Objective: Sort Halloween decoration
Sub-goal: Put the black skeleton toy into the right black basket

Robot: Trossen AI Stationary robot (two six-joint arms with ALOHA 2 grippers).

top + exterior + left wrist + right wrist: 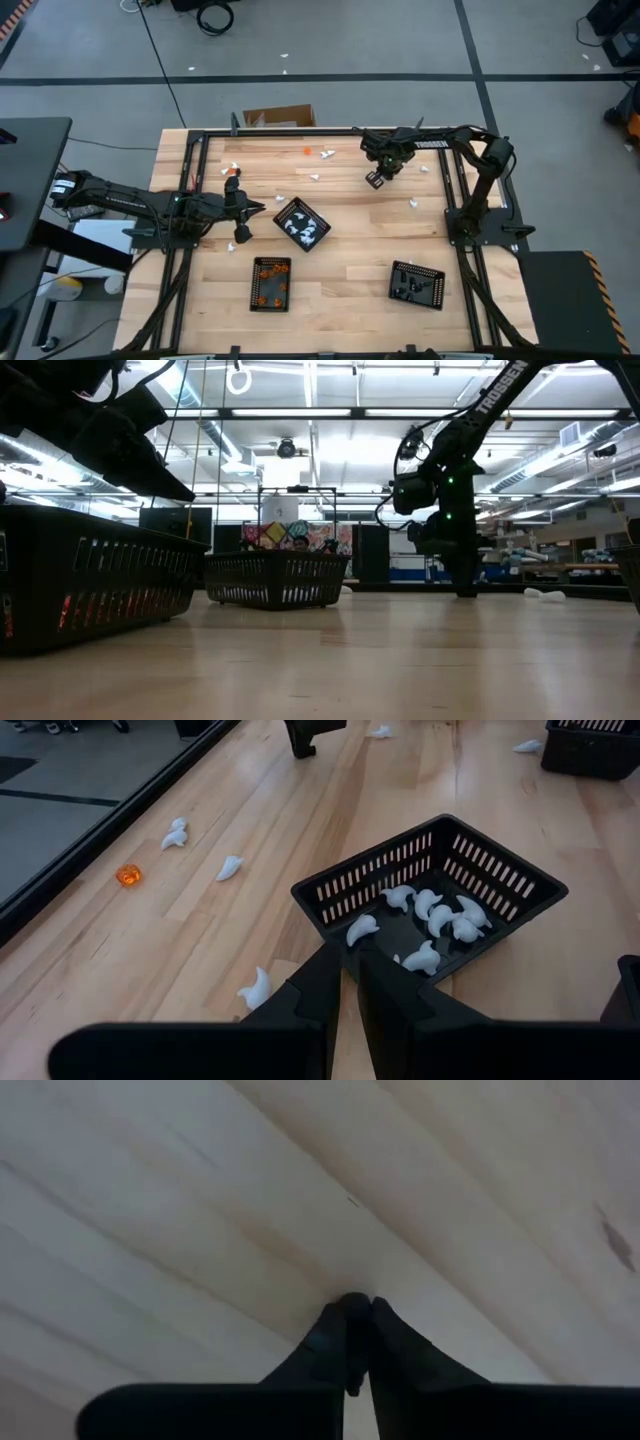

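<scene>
Mid-sort: left gripper (348, 963), fingers slightly apart and empty, hovers by the white-piece tray (520, 890). Right gripper (358, 1312) is closed. Next grab looks like that stray white ghost (256, 988).

we've got two dark, skinny jointed arms here, white "trossen" lettering on the right arm (497, 390), tiny green light on it, and blocky black fingers (320, 990).

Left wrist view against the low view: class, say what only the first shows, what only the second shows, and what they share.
Only the left wrist view shows the white ghost pieces inside the tray, loose white pieces and one orange piece on the wood, and the left gripper slightly open. Only the low view shows the right arm raised above the table against ceiling lights. Both show the slotted black tray and the wooden table.
</scene>
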